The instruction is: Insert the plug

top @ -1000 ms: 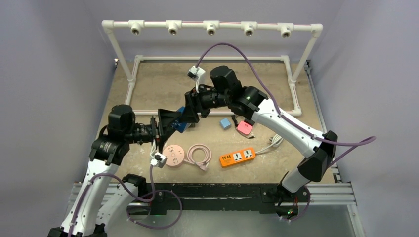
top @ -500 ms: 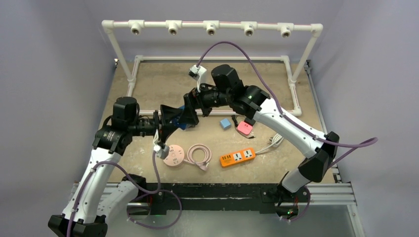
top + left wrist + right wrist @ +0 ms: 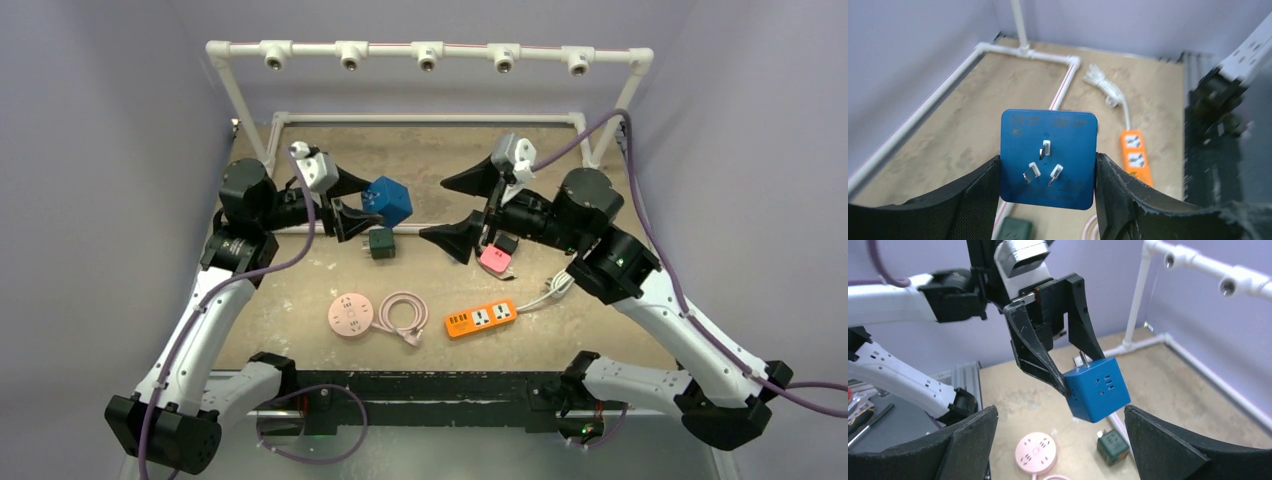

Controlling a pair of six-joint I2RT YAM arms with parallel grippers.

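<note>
Pinching the blue cube plug (image 3: 390,200) in the left gripper (image 3: 368,203), clear of the table (image 3: 300,170) around 10 o'clock. Spread wide and empty at the right gripper (image 3: 433,210), facing the cube from 3 o'clock. Flat on the table at 5 o'clock from the cube: the orange power strip (image 3: 481,318), long axis roughly 9 to 3, nearer the right arm. Likely needs turning first: from the left wrist, 3 prongs (image 3: 1044,162) pointing back at the camera; from the right wrist, mostly socket holes (image 3: 1100,385).
</note>
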